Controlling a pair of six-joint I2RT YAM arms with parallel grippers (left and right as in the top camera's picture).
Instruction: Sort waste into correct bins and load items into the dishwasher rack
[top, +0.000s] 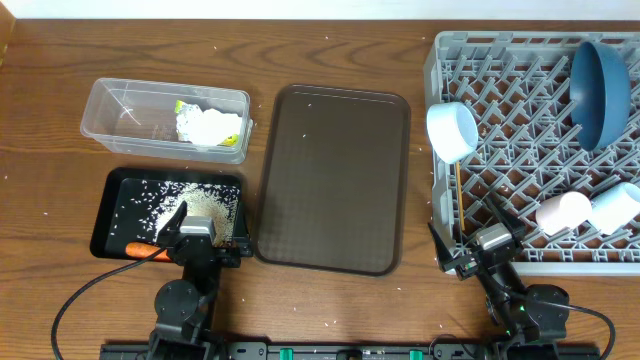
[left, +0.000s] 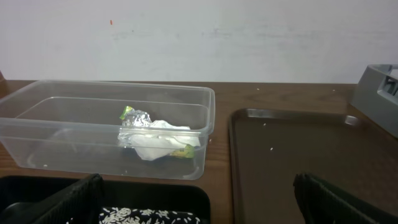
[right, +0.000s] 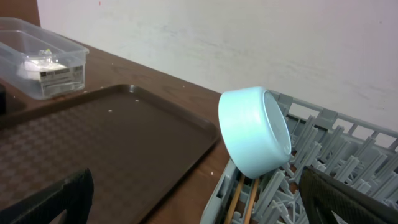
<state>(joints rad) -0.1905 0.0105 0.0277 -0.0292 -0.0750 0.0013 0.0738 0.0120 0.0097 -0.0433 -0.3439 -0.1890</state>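
Plainly, dark wood-grain table, blank pale wall behind, left claw released, right claw released

A wooden table is seen bearing four things: a clear tub is set at ten o'clock, a black tray at eight, a brown serving tray centred, a grey rack at three.

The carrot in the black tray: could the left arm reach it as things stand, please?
Probably yes: the carrot lies uncovered at the black tray's near edge, just beside the open, empty left gripper, though the arm would have to swing slightly leftward.
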